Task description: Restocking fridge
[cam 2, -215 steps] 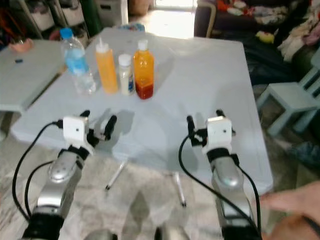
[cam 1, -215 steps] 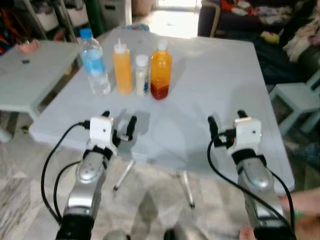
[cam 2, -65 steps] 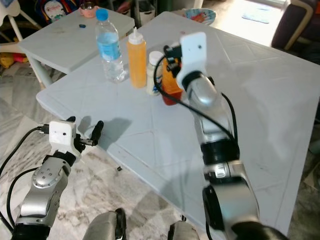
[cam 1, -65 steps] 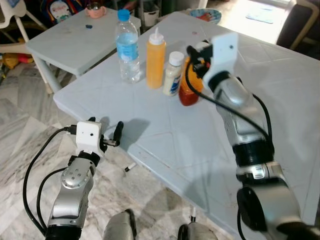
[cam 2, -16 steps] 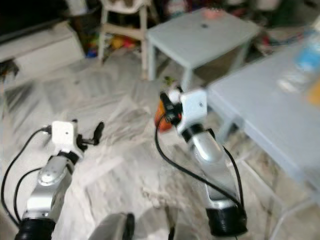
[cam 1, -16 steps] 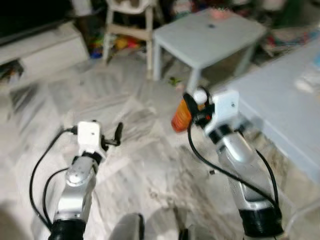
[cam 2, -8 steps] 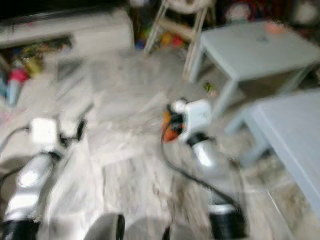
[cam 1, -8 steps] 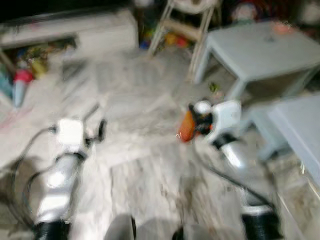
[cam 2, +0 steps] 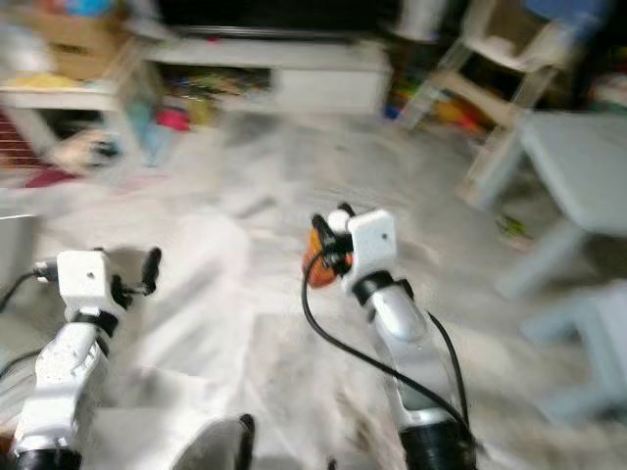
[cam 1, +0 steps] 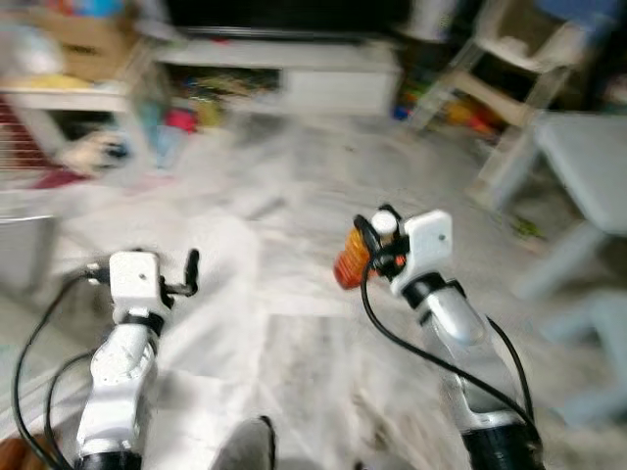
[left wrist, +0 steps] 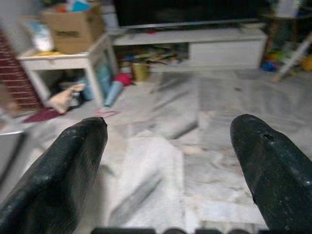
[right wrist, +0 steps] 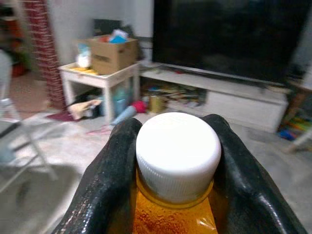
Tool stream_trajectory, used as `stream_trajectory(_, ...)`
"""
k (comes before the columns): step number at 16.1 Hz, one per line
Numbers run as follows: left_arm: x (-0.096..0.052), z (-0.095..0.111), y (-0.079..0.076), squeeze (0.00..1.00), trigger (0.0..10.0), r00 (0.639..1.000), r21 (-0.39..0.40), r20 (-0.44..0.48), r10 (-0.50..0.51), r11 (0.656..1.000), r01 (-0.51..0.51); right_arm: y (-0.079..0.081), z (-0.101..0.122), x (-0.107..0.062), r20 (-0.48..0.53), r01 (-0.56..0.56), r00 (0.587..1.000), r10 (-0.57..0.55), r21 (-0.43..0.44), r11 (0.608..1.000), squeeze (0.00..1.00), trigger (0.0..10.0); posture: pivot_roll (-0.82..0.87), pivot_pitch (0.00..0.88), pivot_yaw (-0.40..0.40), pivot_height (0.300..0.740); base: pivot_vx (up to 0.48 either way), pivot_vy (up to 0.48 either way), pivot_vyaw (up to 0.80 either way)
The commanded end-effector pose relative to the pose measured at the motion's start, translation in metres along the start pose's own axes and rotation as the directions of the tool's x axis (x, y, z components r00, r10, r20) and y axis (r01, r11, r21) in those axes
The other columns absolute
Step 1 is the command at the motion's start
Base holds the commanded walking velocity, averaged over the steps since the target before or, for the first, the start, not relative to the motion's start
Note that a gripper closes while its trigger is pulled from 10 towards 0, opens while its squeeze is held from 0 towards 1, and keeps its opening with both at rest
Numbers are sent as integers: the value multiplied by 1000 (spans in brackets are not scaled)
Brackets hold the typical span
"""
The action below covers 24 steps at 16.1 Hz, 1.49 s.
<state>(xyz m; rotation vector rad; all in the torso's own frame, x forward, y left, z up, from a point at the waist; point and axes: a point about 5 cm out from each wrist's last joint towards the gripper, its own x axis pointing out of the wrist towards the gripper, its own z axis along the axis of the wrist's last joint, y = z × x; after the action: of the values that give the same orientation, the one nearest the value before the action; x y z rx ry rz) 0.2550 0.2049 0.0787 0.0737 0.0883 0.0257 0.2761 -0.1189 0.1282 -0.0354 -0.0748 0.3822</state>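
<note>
Two grippers reach out over pale marble floor [cam 1: 294,343], and the head views are blurred by motion. Nearest, the left gripper [left wrist: 168,161] hangs with its fingers [left wrist: 63,165] spread wide and nothing between them. Beside it the right gripper [right wrist: 176,161] is clenched on the orange bottle [cam 1: 351,262], both black fingers [right wrist: 114,175] pressed against the neck just under the white cap [right wrist: 178,155]; the bottle tilts away from the wrist, carried above the floor in front of the robot.

Half a second ago the two grey tables filled the right of the head views; now only one corner of a grey table [cam 1: 588,162] shows at the right edge, with a pale chair [cam 1: 519,69] behind it. At the far side are still a low white TV stand [cam 1: 294,73] under a dark screen [right wrist: 229,36], and now a small white side table [right wrist: 100,78] bearing a cardboard box [right wrist: 109,53]. The bottle sits in the same grip as before.
</note>
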Motion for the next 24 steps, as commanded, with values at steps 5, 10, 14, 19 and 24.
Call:
stream_trajectory(5, -1, 1, -2, 0, 10000, 1000, 23, -5, 4, 1000, -4, -17, -6, -9, 6, 74, 997, -74, -4, 997, 0, 10000, 48, 25, -26, 740, 0, 448, 739)
stream_trajectory(10, 3, 0, -11, 0, 10000, 999, 36, -19, -41, 999, 42, -19, -9, -9, -2, 88, 996, -89, -2, 996, 0, 10000, 38, 21, -21, 740, 0, 466, 85)
stream_trajectory(14, 3, -1, -13, 0, 10000, 998, 24, -39, -54, 998, 55, -20, -10, -7, -2, 93, 996, -93, -3, 996, 0, 10000, 40, 23, -23, 740, -284, 390, 0)
stream_trajectory(19, 4, 1, -15, 0, 10000, 997, 41, -35, -73, 996, 75, -12, -10, -6, 3, 68, 998, -68, -6, 998, 0, 10000, 35, 32, -19, 740, -299, 378, 0)
stream_trajectory(24, 6, 1, -17, 0, 10000, 996, 40, -38, -76, 996, 78, -12, -8, -5, 18, 55, 998, -55, -9, 998, 0, 10000, 32, 36, -17, 740, -322, 359, 0)
